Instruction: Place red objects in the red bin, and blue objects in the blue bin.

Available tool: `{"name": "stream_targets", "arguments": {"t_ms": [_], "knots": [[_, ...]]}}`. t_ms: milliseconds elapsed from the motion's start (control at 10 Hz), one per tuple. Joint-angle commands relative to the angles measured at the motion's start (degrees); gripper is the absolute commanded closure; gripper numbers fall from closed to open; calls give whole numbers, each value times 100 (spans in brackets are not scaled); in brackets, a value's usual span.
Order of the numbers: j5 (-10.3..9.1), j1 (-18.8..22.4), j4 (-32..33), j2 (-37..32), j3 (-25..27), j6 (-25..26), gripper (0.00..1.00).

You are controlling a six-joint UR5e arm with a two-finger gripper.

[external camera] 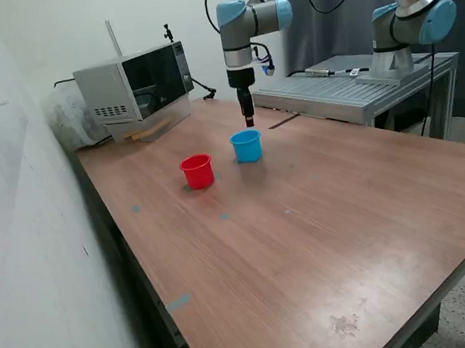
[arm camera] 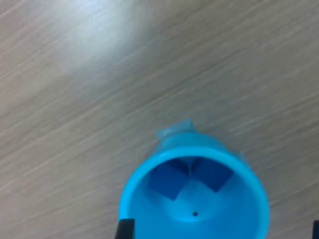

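Your gripper (external camera: 248,122) hangs just above the light blue cup (external camera: 247,146); you cannot tell whether its fingers are spread. Two dark blue cubes (arm camera: 168,180) sit inside, touching. The red cup (external camera: 197,171) stands just beside it, with open table (external camera: 339,238) toward the near edge.

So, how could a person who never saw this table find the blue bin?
Start at the microwave on the wooden table; two small cups stand before it. The blue bin is the light blue one directly beneath the claw, unlike the red bin beside it.
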State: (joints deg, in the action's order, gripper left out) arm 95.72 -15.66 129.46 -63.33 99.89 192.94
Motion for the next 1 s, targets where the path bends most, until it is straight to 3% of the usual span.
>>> {"name": "stream_targets", "arguments": {"t_ms": [0,100,200,400,500,600,700,900], "knots": [[8,370,-35,-852,599,-588,0],[9,536,-288,-1361,863,-722,0],[0,590,-960,-1819,987,-862,0],[0,747,-2524,-2636,1015,-1100,0],[17,1062,-3158,-3293,1006,-1214,0],[17,1108,-3530,-3639,980,-1224,0],[17,1300,-4055,-3886,762,-1224,0],[9,1775,-5084,-4090,-141,-1198,0]]}}
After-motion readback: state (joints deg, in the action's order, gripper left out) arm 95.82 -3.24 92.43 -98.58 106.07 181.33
